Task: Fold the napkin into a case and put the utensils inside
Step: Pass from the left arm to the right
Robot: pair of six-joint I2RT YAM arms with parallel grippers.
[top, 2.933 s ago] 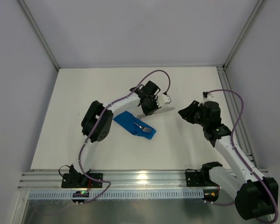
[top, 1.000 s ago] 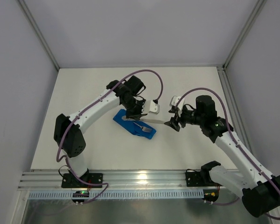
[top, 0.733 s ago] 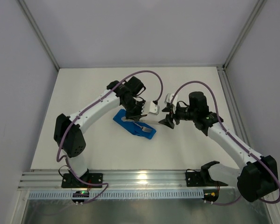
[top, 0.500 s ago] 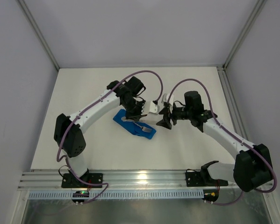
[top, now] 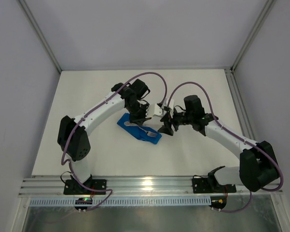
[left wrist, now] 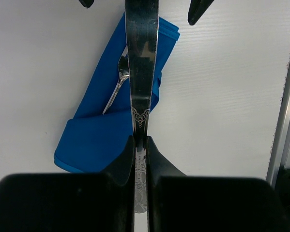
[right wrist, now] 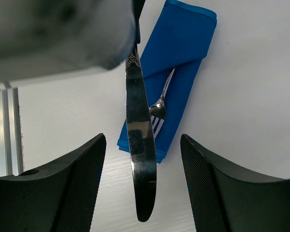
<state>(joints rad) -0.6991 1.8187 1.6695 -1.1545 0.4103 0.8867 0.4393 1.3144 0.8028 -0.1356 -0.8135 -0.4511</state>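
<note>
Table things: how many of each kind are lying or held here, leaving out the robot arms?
knife: 1
fork: 1
napkin: 1
Total: 3

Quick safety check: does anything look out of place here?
Nothing spilled or damaged. The knife hangs above the napkin, its handle pinched in the left claw, its blade between the fingers of the open right claw. The fork lies on the napkin, handle tucked under a fold.
</note>
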